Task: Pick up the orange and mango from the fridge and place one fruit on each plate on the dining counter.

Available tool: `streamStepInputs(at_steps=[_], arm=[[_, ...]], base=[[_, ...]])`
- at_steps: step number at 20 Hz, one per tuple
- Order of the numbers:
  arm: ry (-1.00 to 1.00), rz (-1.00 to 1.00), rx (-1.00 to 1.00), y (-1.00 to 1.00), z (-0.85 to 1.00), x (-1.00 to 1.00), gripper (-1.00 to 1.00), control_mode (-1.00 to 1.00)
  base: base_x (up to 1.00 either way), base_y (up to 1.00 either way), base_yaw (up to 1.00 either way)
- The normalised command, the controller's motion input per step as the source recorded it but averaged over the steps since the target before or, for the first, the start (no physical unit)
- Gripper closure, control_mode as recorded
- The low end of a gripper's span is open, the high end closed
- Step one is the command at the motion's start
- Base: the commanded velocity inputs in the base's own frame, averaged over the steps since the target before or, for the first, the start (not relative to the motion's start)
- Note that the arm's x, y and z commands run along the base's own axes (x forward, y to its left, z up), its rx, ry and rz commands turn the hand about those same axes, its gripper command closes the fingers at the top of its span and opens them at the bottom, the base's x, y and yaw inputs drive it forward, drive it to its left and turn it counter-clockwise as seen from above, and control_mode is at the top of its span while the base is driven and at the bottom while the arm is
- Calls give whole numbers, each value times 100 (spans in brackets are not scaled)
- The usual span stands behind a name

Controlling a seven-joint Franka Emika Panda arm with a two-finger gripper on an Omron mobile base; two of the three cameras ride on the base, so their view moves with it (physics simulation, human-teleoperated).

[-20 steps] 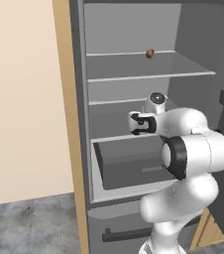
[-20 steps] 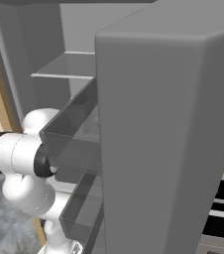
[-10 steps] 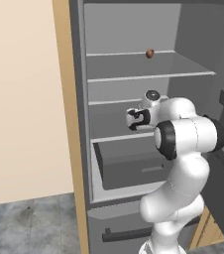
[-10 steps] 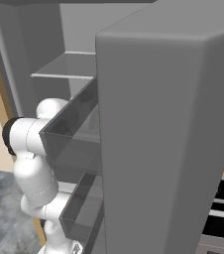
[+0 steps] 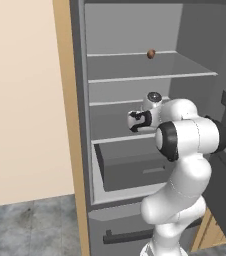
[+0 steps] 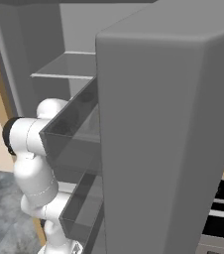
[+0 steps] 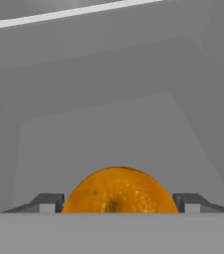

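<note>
Your arm has swung deeper into the fridge [image 5: 135, 60], and the hand [image 7: 118, 202] now brackets the orange [image 7: 118, 191], fingertips just beside each flank, contact unclear. Expect firm, dimple-skinned, roll-prone fruit; grip across its widest middle.

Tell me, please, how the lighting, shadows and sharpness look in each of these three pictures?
Left base view: flat, even light, soft shading under the fridge shelves, no glare, slightly soft edges. Right base view: a large plain grey panel looms close, evenly lit, faint see-through shading on the bins. Hand view: the orange is crisp and bright between the end effector fingertips; the grey interior behind fades in smooth gradients.
</note>
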Motion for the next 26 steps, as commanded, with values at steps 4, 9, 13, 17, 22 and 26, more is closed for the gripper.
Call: streamStepInputs(at_steps=[4, 9, 13, 17, 22, 26], arm=[[0, -1, 0, 0, 0, -12, 100, -100], [-12, 0, 0, 0, 26, -58, 100, -100], [-12, 0, 0, 0, 27, -60, 100, -100], [-14, 0, 0, 0, 32, -68, 100, -100], [-16, 0, 0, 0, 42, -67, 100, -100], [-5, 0, 0, 4, 66, -67, 100, -100]], base=[[0, 0, 0], [0, 0, 0], [0, 0, 0], [0, 0, 0], [0, 0, 0], [0, 0, 0]])
